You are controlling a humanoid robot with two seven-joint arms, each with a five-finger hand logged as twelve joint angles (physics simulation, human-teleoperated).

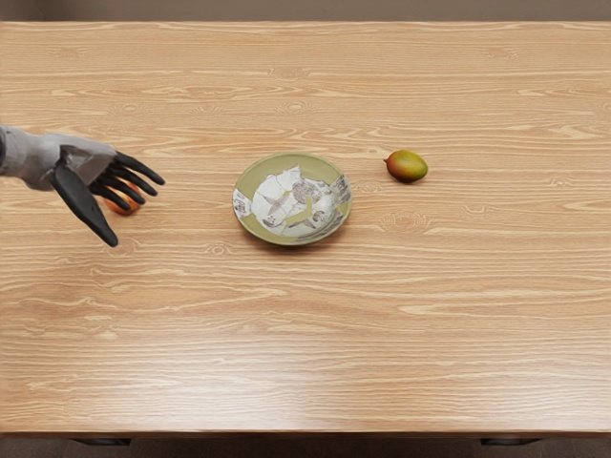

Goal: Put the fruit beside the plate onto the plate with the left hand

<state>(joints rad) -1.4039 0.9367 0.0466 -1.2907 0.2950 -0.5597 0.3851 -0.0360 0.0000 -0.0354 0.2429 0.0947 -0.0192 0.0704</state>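
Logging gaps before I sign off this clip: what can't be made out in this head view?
The small orange object, head view: mostly hidden behind the left hand's spread fingers; its kind and any contact cannot be told.
The left arm: cut off by the picture's left edge.
The right arm: out of view.
The plate: pattern too small to read.

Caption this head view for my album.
Left hand, fingers spread, at an orange fruit left of the plate; a mango lies to its right.
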